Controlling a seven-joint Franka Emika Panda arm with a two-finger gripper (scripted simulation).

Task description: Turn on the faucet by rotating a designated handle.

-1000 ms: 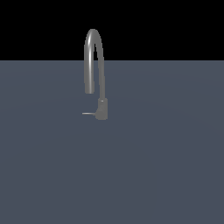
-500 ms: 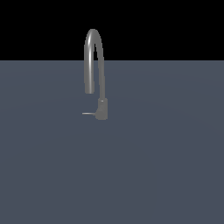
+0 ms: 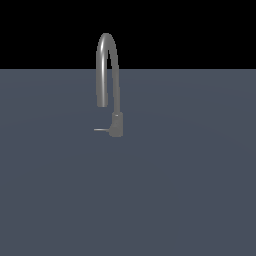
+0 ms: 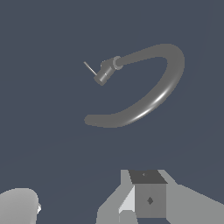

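Note:
The faucet point(image 3: 117, 124) is a slim grey tap standing on the dark grey surface, and its tall arched spout point(image 3: 107, 60) curves over toward the exterior view's left. Its handle point(image 3: 101, 130) is a thin short rod sticking out of the cylindrical base toward the exterior view's left. The wrist view looks down on the faucet point(image 4: 162, 89) and the handle point(image 4: 90, 68) from well above. Grey parts of my gripper point(image 4: 146, 186) show at that picture's edge, apart from the faucet and touching nothing. How its jaws stand is unclear. The gripper is out of the exterior view.
The flat dark grey surface point(image 3: 180, 190) spreads around the faucet with a black background behind it. A rounded white part of the arm point(image 4: 17, 205) shows in a corner of the wrist view.

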